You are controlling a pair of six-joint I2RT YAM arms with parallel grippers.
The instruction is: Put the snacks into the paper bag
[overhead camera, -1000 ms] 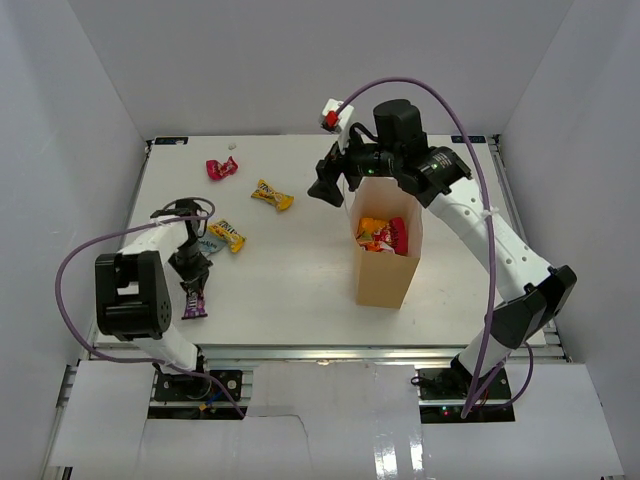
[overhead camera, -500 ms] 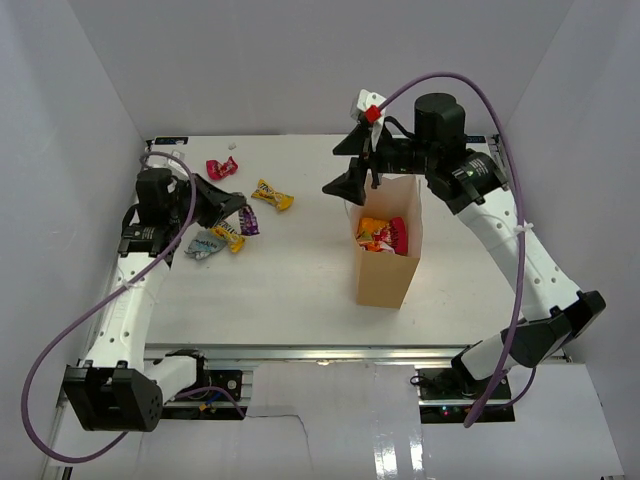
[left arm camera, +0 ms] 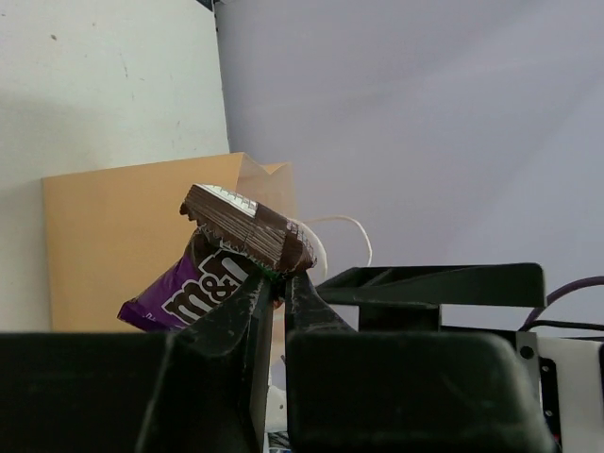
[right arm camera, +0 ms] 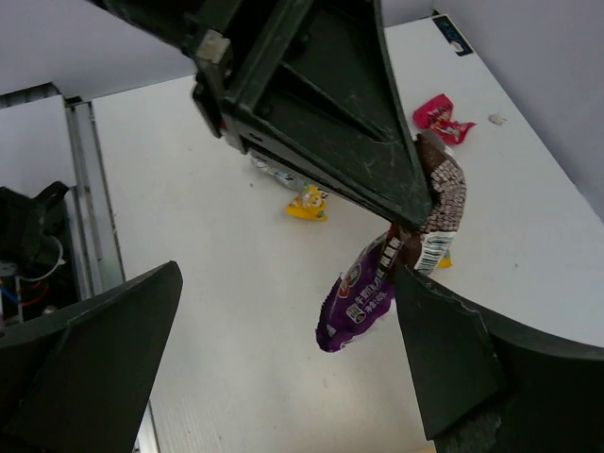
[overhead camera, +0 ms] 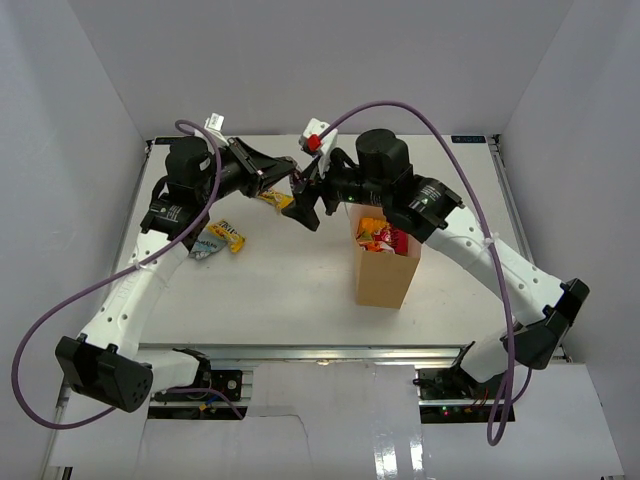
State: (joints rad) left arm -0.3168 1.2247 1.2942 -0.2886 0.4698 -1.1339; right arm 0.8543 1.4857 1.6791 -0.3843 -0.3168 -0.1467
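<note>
Pinching the purple packet (left arm camera: pixel 203 283) in my left gripper (left arm camera: pixel 278 283); right gripper (overhead camera: pixel 305 207) gapes empty, ten o'clock of the paper bag (overhead camera: pixel 385 280); crowding risks collision

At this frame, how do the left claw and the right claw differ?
The left claw is shut, pinching the purple M&M's packet around its middle; the right claw is spread wide open and holds nothing. The packet dangles from the left claw, hanging in front of the open right claw. Shared: both are black, raised off the table, and close together just left of the paper bag.
</note>
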